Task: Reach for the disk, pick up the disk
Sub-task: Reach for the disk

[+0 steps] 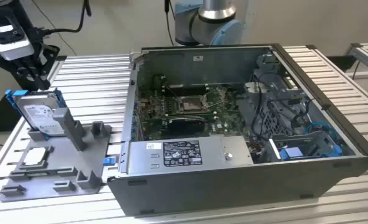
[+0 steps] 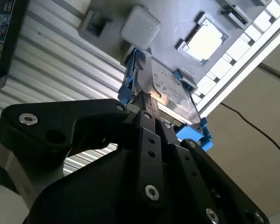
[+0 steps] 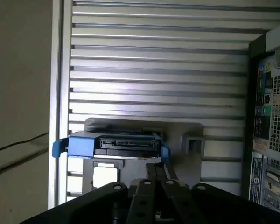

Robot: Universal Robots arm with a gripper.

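Observation:
The disk (image 1: 39,114), a silver drive with a white label in a blue bracket, stands on edge in a slot of the grey holder (image 1: 59,172) at the exterior view's left. My gripper (image 1: 39,83) hangs just above the disk's top edge, black fingers pointing down at it. In the second wrist view the fingertips (image 2: 144,100) lie close together, right over the blue-framed edge of the disk (image 2: 170,88). The first wrist view has the gripper (image 3: 158,168) just short of the disk's connector edge (image 3: 126,142). Nothing is held.
A small silver square chip (image 1: 36,156) lies flat on the holder, in front of the disk. An open computer case (image 1: 233,177) fills the slatted table's middle and right, with a blue caddy (image 1: 314,140) inside. The arm's base (image 1: 209,23) stands behind the case.

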